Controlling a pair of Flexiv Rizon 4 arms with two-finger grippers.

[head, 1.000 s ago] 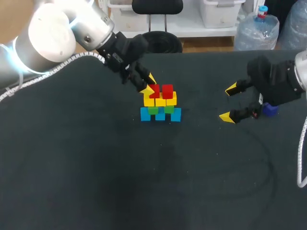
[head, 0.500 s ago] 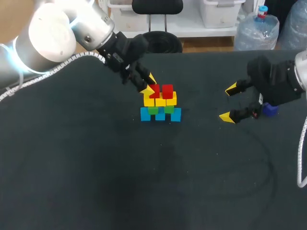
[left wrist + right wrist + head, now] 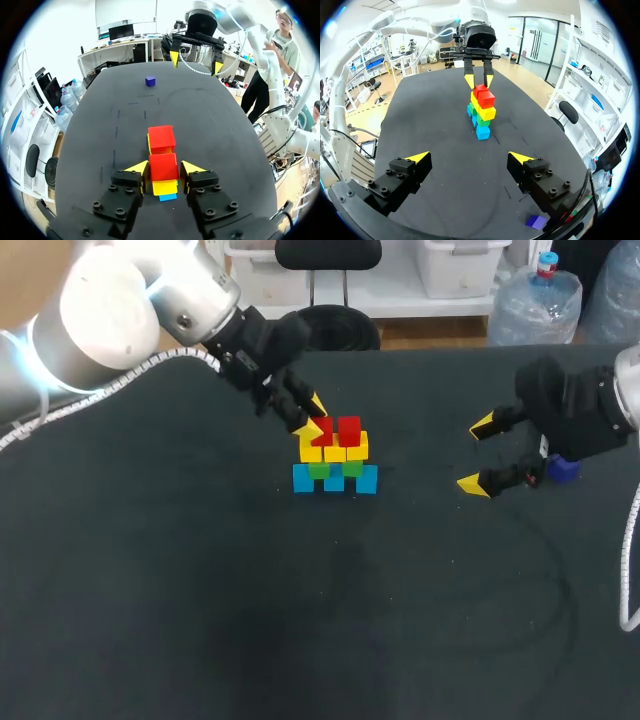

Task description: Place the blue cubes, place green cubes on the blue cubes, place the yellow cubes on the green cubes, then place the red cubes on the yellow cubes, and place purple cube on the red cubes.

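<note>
A tiered stack stands mid-table: blue cubes (image 3: 303, 479) at the bottom, green cubes (image 3: 320, 470) on them, yellow cubes (image 3: 311, 451) above, two red cubes on top. My left gripper (image 3: 310, 416) reaches over the stack's far left and is shut on the left red cube (image 3: 163, 166), which rests on a yellow cube (image 3: 164, 187). The second red cube (image 3: 161, 138) sits just to the right of it. My right gripper (image 3: 480, 454) hangs wide open to the right of the stack, holding nothing. The purple cube (image 3: 565, 469) lies on the table by the right arm, partly hidden; it shows behind the right fingers (image 3: 536, 222).
The dark table top (image 3: 200, 620) stretches bare in front of the stack and to its left. The gap between the stack and the right gripper holds nothing. The right arm's cable (image 3: 630, 570) hangs at the right edge.
</note>
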